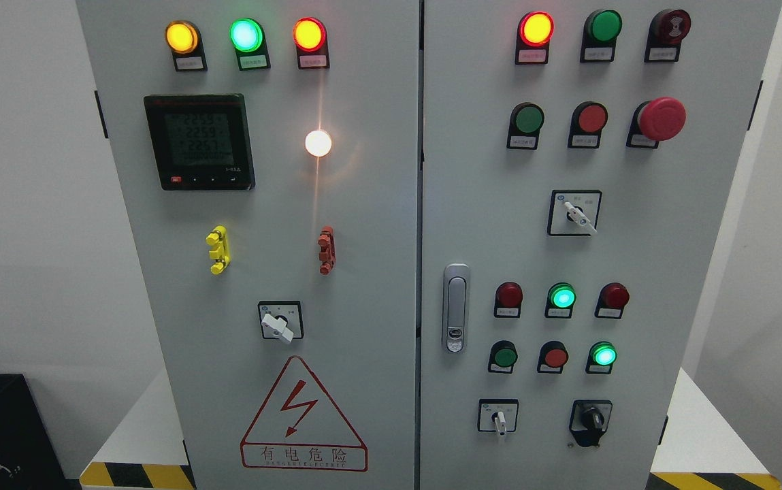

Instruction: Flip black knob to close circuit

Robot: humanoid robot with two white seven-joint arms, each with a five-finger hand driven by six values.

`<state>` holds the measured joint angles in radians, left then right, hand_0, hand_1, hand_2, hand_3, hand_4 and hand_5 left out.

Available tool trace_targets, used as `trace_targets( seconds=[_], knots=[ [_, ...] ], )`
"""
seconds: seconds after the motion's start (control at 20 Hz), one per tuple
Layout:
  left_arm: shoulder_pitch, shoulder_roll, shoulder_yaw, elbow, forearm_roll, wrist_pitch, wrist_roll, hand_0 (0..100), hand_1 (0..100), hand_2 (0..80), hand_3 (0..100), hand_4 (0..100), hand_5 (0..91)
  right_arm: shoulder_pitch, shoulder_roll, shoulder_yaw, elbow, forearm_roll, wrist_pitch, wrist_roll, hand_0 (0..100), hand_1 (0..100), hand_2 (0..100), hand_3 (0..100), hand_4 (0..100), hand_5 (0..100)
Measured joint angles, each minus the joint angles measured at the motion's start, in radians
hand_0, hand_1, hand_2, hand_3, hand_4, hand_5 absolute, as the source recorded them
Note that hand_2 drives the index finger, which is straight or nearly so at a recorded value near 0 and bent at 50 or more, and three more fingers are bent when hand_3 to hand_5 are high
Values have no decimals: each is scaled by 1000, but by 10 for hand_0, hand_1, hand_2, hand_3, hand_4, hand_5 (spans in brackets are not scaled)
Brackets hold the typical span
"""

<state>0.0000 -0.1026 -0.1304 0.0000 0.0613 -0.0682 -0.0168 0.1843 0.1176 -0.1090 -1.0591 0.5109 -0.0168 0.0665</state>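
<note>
Black knob (592,418): sat at the lower right corner of the right cabinet door (670,272), just right of a white-handled switch (499,418) and below a lit green lamp (604,355); neither hand was in view, so their state could not be told.

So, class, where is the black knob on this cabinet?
Head view: the black knob sits at the right door's bottom right, beside a white-handled switch and below a lit green lamp.

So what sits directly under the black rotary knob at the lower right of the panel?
Under the black rotary knob there is a black square backplate, then bare grey cabinet door below. Anything behind the door is hidden. No hand is in view.
</note>
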Motion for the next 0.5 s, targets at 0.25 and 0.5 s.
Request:
trace_targets(
  seconds=[0.25,0.5],
  knots=[
    [0,0,0,0,0,0,0,120,556,0,0,0,0,5,0,12,-107,77,0,-43,0,67,807,959,806,825],
    [0,0,0,0,0,0,0,120,556,0,0,0,0,10,0,23,-221,136,0,-66,0,64,834,975,836,850]
  ],
)
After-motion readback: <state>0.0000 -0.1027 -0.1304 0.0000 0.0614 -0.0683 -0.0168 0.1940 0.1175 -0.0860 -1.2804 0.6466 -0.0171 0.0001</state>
